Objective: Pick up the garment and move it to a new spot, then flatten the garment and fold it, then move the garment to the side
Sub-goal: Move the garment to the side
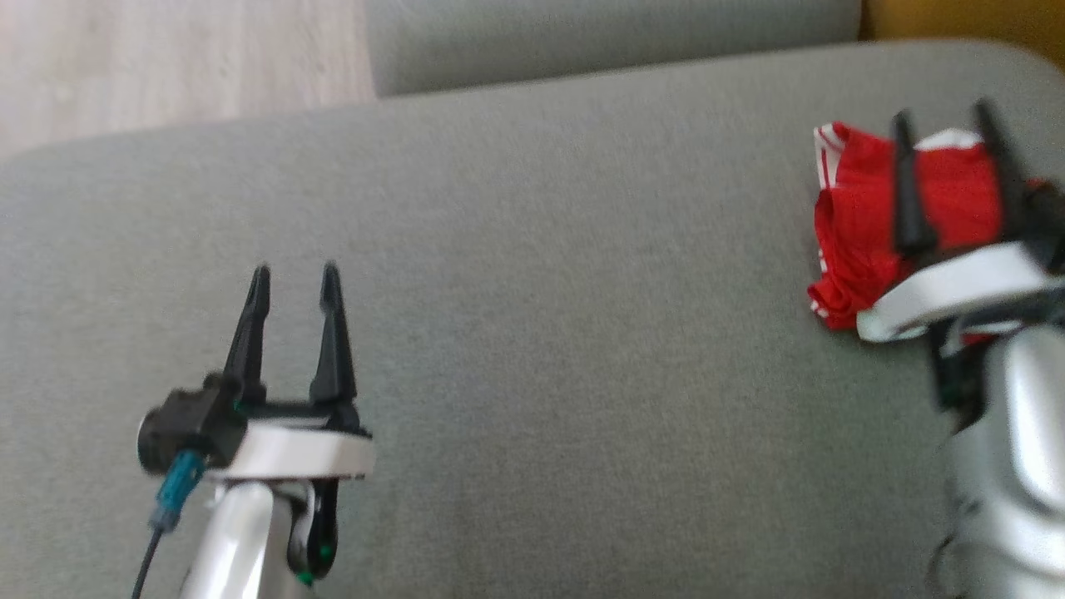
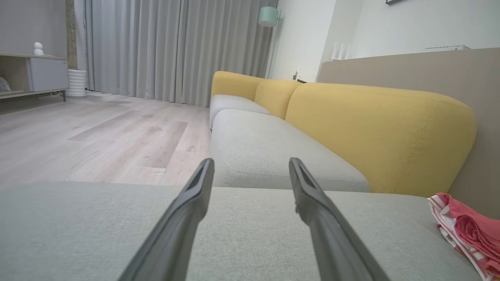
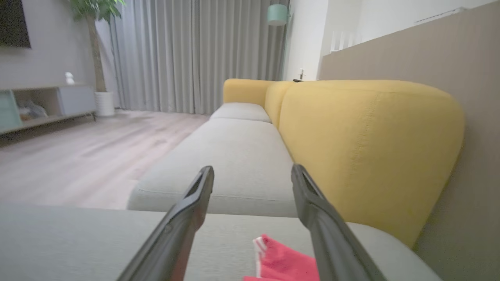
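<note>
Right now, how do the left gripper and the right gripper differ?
1. The left gripper is over bare grey cushion; the right gripper is over the red garment.
2. In the head view, the left gripper sits low on the left and the right gripper sits higher, at the right edge.
3. In the left wrist view the garment lies off to the side; in the right wrist view it lies between the fingers.

Both are open and hold nothing.

Garment lies on the sofa cushion, far right. A 2nd cushion lies behind that; floor at rear left.
</note>
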Robot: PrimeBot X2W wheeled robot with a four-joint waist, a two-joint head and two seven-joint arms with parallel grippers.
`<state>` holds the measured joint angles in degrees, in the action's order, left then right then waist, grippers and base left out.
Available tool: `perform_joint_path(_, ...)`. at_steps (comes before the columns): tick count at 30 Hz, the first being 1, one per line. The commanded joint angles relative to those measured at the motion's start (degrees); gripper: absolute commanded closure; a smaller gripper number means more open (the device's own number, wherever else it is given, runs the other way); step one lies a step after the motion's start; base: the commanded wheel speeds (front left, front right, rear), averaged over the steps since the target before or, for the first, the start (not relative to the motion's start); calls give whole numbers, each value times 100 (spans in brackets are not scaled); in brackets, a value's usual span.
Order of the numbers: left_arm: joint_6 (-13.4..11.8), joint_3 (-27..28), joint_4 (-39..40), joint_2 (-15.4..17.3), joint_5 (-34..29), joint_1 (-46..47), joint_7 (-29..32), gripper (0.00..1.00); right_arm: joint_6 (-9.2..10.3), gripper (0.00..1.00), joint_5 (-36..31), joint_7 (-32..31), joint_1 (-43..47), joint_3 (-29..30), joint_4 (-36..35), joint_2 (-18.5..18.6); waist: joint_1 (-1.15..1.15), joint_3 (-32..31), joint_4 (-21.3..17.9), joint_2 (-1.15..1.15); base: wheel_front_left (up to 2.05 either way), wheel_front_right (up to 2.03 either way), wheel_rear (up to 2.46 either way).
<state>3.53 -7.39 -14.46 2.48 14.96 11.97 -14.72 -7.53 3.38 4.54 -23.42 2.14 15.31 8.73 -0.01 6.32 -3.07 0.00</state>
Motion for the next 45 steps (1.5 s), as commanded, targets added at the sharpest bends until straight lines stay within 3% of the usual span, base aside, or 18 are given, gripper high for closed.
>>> perform_joint_path(1, -20, 223, 177, 53, -69, 75, -28, 0, 4, 0, 59, 104, -23, -92, -241, -117, 1, -319, 158, 0, 0, 0, 0)
perform_joint_path(6, -58, 328, 249, 50, -108, -343, -28, 0, 4, 0, 438, 492, 542, -126, -256, -546, 1, -615, 279, 0, 0, 0, 0)
perform_joint_path(10, -79, 349, 310, 45, -103, -589, -28, 0, 4, 0, 838, 806, 984, -234, -95, -581, 1, -699, 362, 0, 0, 0, 0)
perform_joint_path(12, -94, 360, 330, 44, -80, -682, -28, 0, 4, 0, 675, 958, 1196, -356, -109, -582, 1, -730, 393, 0, 0, 0, 0)
perform_joint_path(20, -192, 195, 399, 41, 86, -954, -28, 0, 4, 0, 1078, 1043, 1954, -382, -71, -584, 1, -807, 429, 0, 0, 0, 0)
perform_joint_path(45, -183, 250, 400, 40, 317, -1058, -28, 0, 4, 0, 600, 1045, 2099, -365, -70, -585, 1, -847, 418, 0, 0, 0, 0)
